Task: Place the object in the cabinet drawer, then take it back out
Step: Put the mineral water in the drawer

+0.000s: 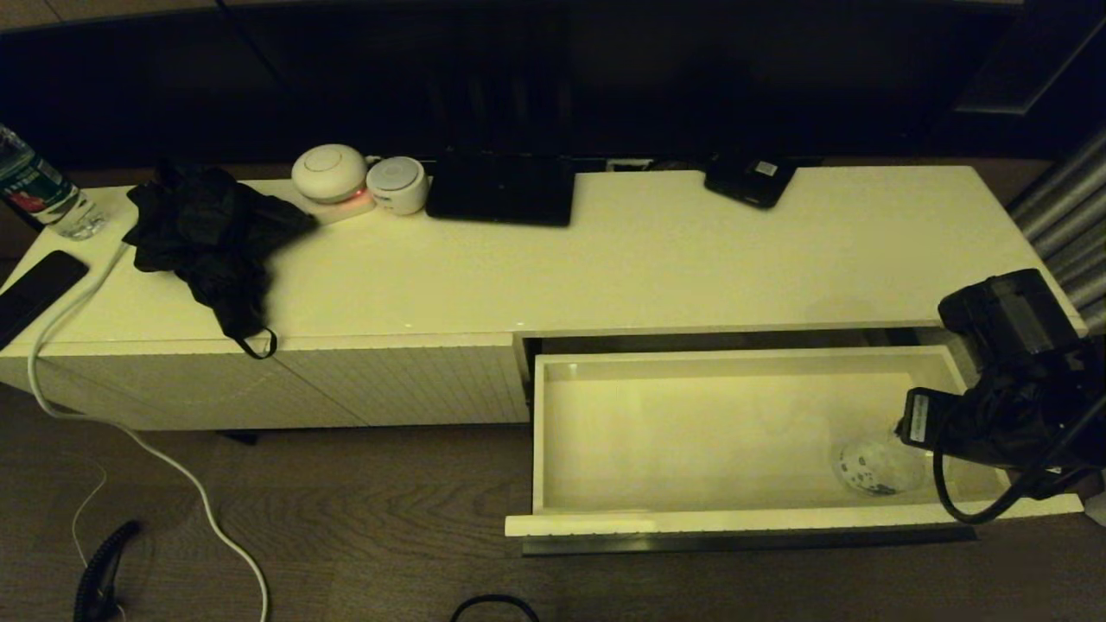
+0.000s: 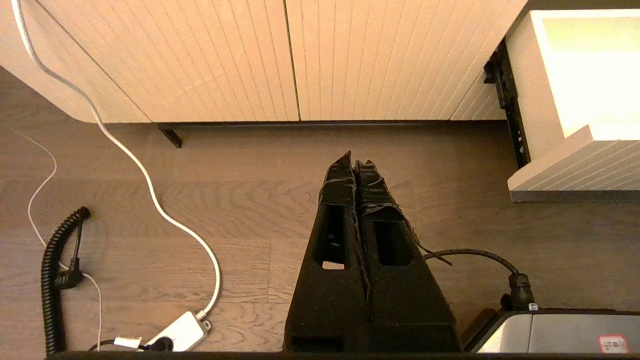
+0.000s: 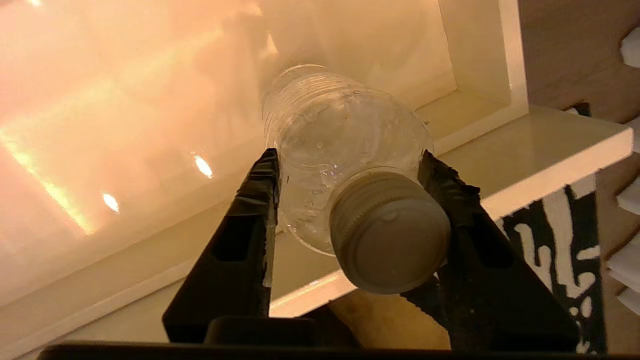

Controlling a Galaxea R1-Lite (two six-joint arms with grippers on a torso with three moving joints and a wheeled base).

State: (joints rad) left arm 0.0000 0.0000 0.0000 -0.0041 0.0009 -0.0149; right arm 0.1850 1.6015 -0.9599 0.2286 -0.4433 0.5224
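Observation:
The clear water bottle [image 3: 340,135] with its pale grey cap [image 3: 392,232] stands in the front right corner of the open white drawer [image 1: 734,520]. In the head view it shows as a clear round shape [image 1: 877,466] with blue specks at its base. My right gripper [image 3: 350,165] reaches down into the drawer. Its black fingers [image 3: 260,190] press on both sides of the bottle's shoulder, just below the cap. My left gripper [image 2: 355,162] is shut and empty, low over the wooden floor in front of the cabinet.
On the cabinet top lie a black cloth [image 1: 212,233], two white round devices [image 1: 328,173], a flat black item [image 1: 501,190], a black box [image 1: 747,181] and a green-and-red-labelled bottle [image 1: 39,194]. A white cable [image 1: 130,432] trails to the floor.

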